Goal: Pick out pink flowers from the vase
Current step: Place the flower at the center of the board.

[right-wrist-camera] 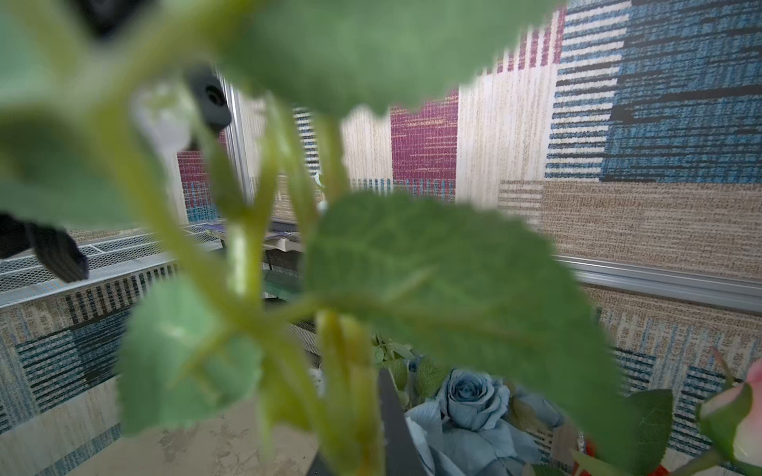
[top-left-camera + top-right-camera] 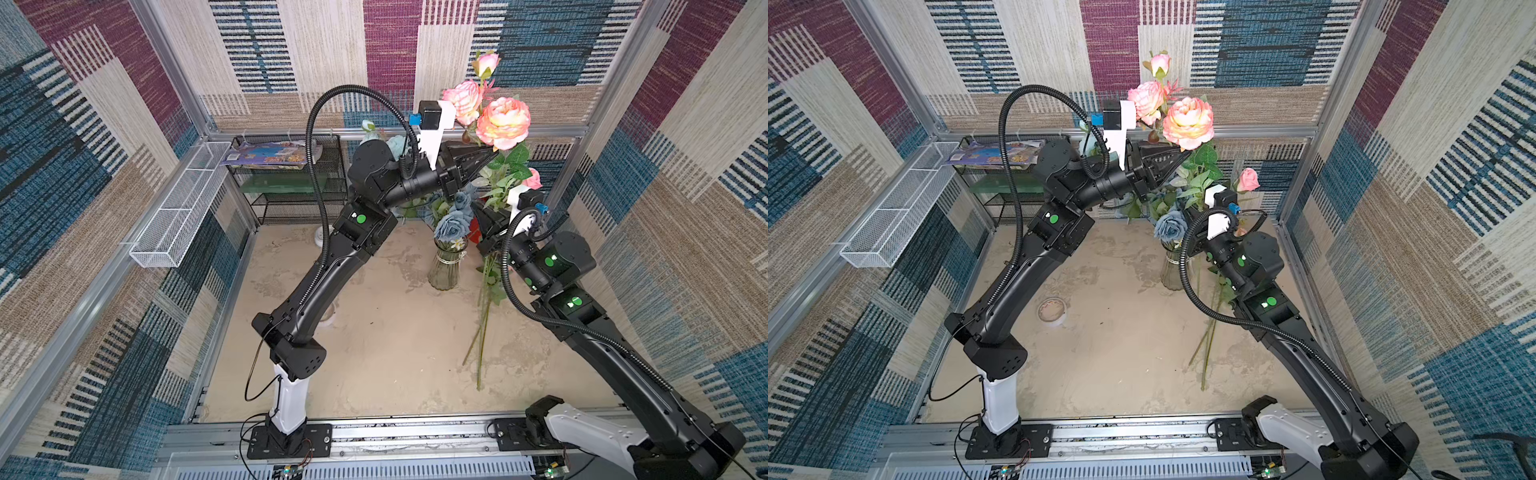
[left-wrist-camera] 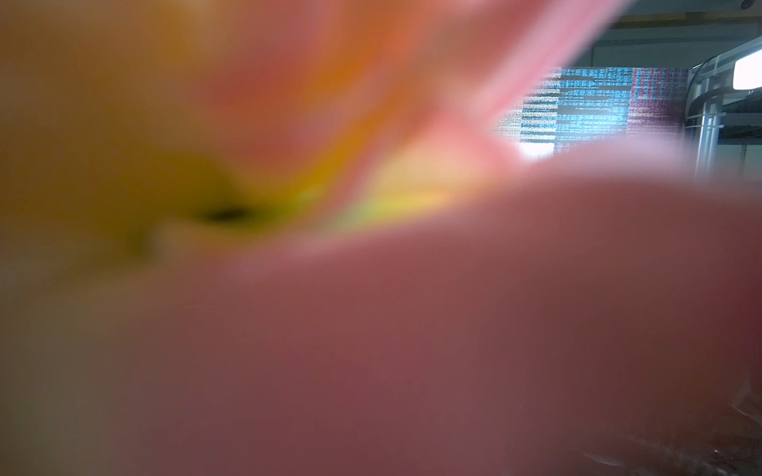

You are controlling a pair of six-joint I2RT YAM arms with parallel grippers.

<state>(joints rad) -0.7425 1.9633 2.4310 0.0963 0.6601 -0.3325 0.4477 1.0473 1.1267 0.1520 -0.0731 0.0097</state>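
A bunch of pink flowers (image 2: 503, 122) (image 2: 1187, 122) stands in the air to the right of the clear ribbed vase (image 2: 444, 270) (image 2: 1171, 274). Its long green stems (image 2: 482, 332) hang down outside the vase toward the table. My right gripper (image 2: 486, 224) (image 2: 1198, 232) (image 1: 363, 412) is shut on those stems partway up. My left gripper (image 2: 492, 156) (image 2: 1177, 157) points at the stems just under the large bloom. Blurred pink petals (image 3: 412, 329) fill the left wrist view and hide its jaws. Dusty-blue roses (image 2: 451, 226) (image 1: 470, 395) stay in the vase.
A red cup (image 2: 473, 232) stands behind the vase. A black wire shelf (image 2: 291, 183) stands at the back left. A white mesh basket (image 2: 183, 208) hangs on the left wall. A tape roll (image 2: 1052, 309) lies on the table under the left arm.
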